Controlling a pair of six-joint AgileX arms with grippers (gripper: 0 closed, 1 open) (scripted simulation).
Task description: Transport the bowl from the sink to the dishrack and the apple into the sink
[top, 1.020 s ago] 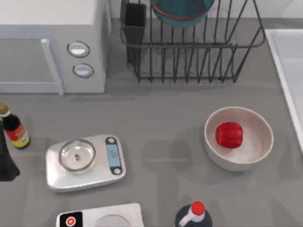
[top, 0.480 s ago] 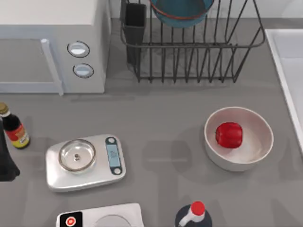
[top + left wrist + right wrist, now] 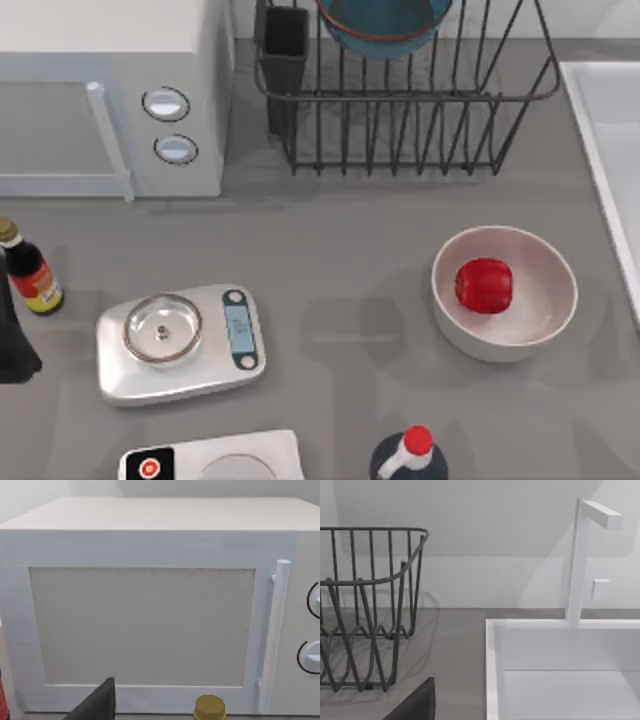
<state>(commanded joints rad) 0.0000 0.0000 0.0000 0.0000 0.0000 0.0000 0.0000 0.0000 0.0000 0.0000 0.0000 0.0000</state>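
Observation:
The teal-blue bowl with its orange-red rim line rests inside the dark wire dishrack at the back of the table. The red apple lies in a larger off-white bowl at the front right. Along the right edge runs the pale sink, whose basin faces the right wrist view with the dishrack beside it. My left arm is parked at the table's left edge, near the microwave. A dark tip of my right gripper is in the right wrist view, near the sink's rim.
A white microwave fills the back left. A sauce bottle stands at the left edge, a kitchen scale in front of it. A hot plate and a red-capped bottle sit at the front. A white faucet rises behind the sink.

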